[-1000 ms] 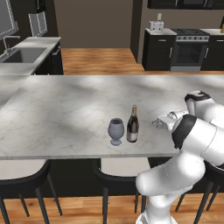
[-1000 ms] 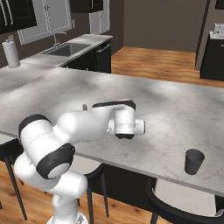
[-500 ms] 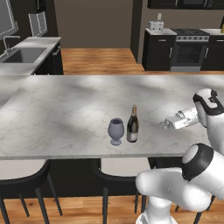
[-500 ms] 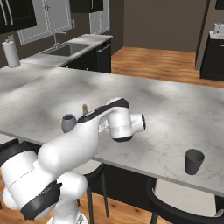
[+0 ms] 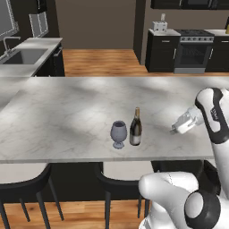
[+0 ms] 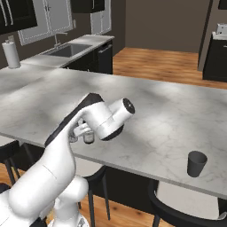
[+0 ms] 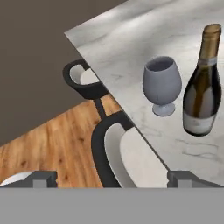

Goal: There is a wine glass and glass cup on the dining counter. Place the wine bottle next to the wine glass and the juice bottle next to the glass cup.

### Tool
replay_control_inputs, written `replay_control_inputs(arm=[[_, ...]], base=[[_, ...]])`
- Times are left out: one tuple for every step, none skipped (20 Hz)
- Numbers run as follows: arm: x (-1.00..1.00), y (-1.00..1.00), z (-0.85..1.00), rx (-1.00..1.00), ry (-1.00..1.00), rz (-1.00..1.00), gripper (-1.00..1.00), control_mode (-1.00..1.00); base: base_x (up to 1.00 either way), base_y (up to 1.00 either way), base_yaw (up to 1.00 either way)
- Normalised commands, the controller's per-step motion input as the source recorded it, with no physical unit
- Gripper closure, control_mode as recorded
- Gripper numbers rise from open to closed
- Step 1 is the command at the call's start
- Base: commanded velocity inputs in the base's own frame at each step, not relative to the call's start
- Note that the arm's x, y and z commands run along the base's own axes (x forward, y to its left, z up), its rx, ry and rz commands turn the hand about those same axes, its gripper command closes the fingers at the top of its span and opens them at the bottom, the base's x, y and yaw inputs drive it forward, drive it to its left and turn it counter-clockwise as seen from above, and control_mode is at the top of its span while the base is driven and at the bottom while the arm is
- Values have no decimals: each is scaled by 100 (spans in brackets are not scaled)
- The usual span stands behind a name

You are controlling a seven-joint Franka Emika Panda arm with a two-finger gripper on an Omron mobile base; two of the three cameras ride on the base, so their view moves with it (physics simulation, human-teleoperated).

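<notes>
Hand view: wine glass [image 7: 162, 84] apparently empty, just beside upright wine bottle [image 7: 201, 83]; gripper [image 7: 113, 178] spread wide, empty.

Glass cup [image 6: 196, 163] upright near the dining counter's [image 6: 168, 115] front edge, right of the arm.

Home kitchen, marble island counter [image 5: 67, 116] with dark stools [image 7: 109, 148], sink [image 5: 20, 56], black stove [image 5: 192, 51], dark cabinets [image 6: 99, 57], wood floor [image 5: 103, 62], paper towel roll [image 6: 11, 54].
</notes>
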Motion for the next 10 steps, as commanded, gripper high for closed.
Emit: replay_control_inputs(arm=[[-42, 0, 21, -29, 1, -15, -100, -100], [-39, 0, 21, -27, 4, -17, -100, -100], [-33, 0, 21, -25, 9, -19, -100, -100], [-31, 1, 20, -23, 11, -24, -100, -100], [-29, 0, 20, -22, 12, -26, -100, -100], [-31, 0, 18, -20, 12, -28, -100, -100], [-33, 0, 17, -19, 12, -29, -100, -100], [-37, 0, 15, -14, 13, -33, -100, -100], [-39, 0, 14, -12, 13, -34, -100, -100], [-39, 0, 13, -12, 13, -35, -100, -100]], base=[[0, 0, 0], [0, 0, 0], [0, 0, 0], [0, 0, 0], [0, 0, 0], [0, 0, 0], [0, 0, 0], [0, 0, 0], [0, 0, 0], [0, 0, 0]])
